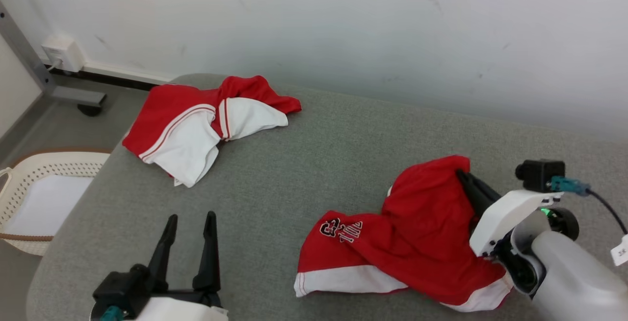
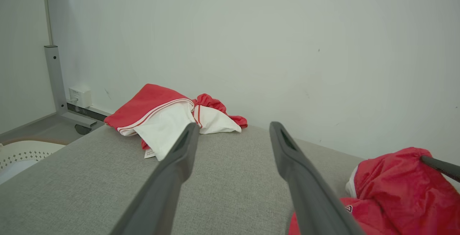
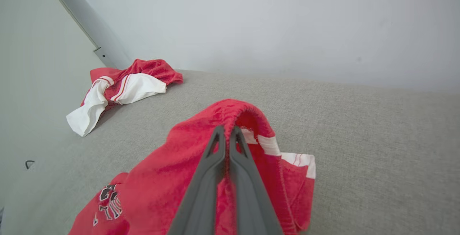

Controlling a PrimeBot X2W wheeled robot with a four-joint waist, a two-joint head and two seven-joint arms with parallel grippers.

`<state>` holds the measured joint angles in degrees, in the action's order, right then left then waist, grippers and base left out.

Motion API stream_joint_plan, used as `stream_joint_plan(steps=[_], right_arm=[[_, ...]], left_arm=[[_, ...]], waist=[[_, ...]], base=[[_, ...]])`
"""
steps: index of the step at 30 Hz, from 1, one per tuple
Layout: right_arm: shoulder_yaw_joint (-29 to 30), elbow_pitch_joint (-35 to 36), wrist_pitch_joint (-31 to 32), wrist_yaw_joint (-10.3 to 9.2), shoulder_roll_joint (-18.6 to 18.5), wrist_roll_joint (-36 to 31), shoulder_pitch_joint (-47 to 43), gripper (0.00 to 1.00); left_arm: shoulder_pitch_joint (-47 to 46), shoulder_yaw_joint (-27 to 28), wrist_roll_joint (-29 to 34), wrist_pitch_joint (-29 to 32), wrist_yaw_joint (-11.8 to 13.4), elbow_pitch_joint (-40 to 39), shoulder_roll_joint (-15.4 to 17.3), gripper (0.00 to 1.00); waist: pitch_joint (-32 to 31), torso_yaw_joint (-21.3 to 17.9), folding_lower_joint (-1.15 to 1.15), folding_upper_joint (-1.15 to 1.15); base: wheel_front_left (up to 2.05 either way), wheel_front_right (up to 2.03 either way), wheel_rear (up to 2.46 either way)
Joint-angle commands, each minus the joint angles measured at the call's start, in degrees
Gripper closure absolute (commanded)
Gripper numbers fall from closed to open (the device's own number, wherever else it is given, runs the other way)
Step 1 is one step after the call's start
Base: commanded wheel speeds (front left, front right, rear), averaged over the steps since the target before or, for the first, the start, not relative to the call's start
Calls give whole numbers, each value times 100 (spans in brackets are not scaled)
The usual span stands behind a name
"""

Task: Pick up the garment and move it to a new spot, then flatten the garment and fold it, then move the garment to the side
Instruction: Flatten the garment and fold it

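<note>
The right gripper [image 1: 463,176] is clenched on the garment [image 1: 422,227]. Its two dark fingers are pressed together on a ridge of red cloth near the waistband, and that ridge stands up in a peak around the fingertips. The rest of the garment lies crumpled on the grey table [image 1: 304,173], on the robot's right and towards the near edge. It is red with white bands along the hems, and dark lettering shows on the part nearest the middle of the table.

The left gripper [image 1: 191,218] hangs released at the near left. Its fingers are spread wide with nothing between them, and it is well apart from both pieces of clothing.

A second garment [image 1: 196,120], also red and white, sits bunched at the far left corner of the table, close to the wall [image 1: 343,26].

Down on the floor, beside the table's left edge, stands a cream basket [image 1: 29,169] with perforated sides. Inside it is a flat pale surface [image 1: 44,203], and I cannot tell whether that is a cloth or the basket's own bottom. No clothing is in it. A white box [image 1: 63,52] is fixed low on the wall beyond it.
</note>
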<state>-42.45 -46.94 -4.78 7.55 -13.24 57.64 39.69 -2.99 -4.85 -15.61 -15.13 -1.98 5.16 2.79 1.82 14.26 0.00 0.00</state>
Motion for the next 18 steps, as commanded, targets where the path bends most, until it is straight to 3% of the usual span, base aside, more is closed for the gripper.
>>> stream_joint_plan(steps=[1, 14, 15, 16, 18], right_arm=[[36, -74, -20, -13, -87, 41, 76, 100], [634, -2095, -509, -13, 384, 473, 829, 100], [646, -2124, -524, -13, 426, 505, 816, 72], [648, -2108, -544, -13, 459, 526, 803, 0], [616, -2040, -601, -13, 454, 535, 775, 0]], left_arm=[[-56, -2, -35, -2, 6, -21, 20, 0], [-203, -31, -198, -2, 5, 52, 21, 0], [-194, -22, -186, -2, 2, 49, 21, 0], [-176, -12, -168, -2, -5, 40, 20, 0], [-135, 3, -108, -2, -33, 39, 20, 0]], waist=[[58, -16, 0, 0], [122, -116, 0, 0], [102, -140, 0, 0], [85, -172, 0, 0], [45, -248, 0, 0]], base=[[0, 0, 0], [0, 0, 0], [0, 0, 0], [0, 0, 0], [0, 0, 0]])
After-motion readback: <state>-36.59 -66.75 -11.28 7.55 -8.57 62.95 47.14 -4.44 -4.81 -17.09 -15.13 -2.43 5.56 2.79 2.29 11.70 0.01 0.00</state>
